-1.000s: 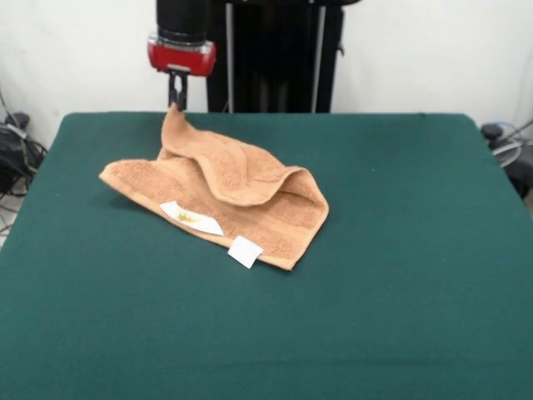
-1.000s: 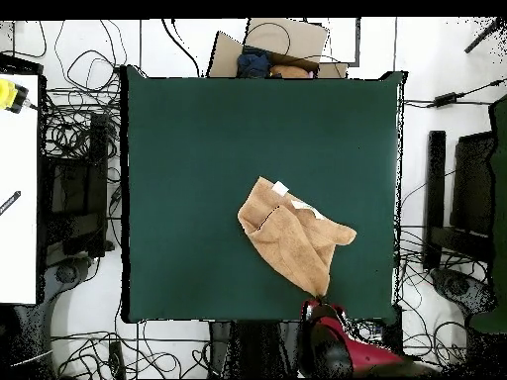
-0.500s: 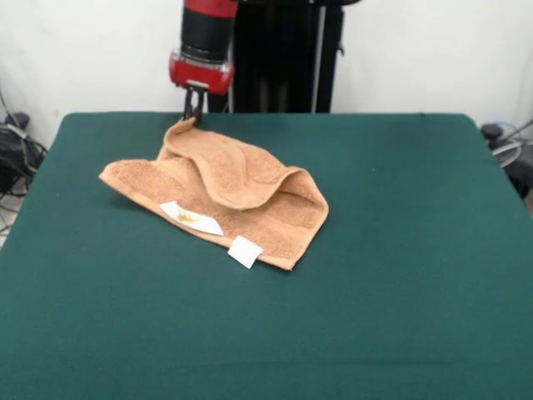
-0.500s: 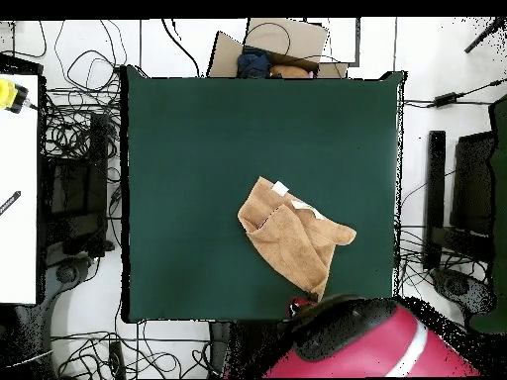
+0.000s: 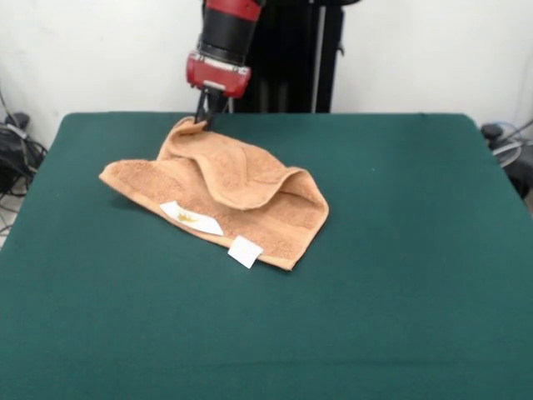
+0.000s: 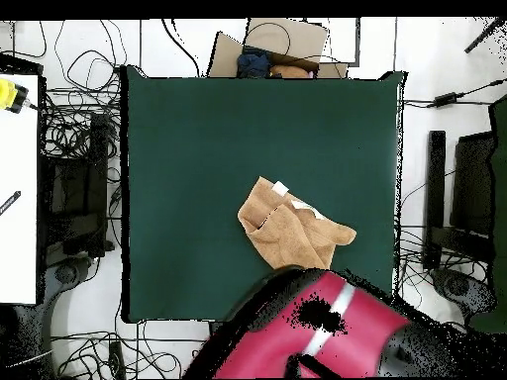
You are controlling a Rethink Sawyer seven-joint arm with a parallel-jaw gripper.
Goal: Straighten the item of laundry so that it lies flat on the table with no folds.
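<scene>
On table [image 5: 400, 275]: folded towel [image 5: 225, 187], far corner pinched in claw [image 5: 204, 117].

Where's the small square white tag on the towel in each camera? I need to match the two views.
Front view: the square white tag lies at the towel's near edge, towards its right end.
Overhead view: the tag sits at the towel's top edge.
Shared landmark: the longer white tag beside it.

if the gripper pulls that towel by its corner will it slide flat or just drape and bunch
Likely drapes: the towel already lies in soft folds, so it looks floppy. Its terry pile on the felt-like table probably drags rather than slides. The gripper sits at its far corner.
</scene>
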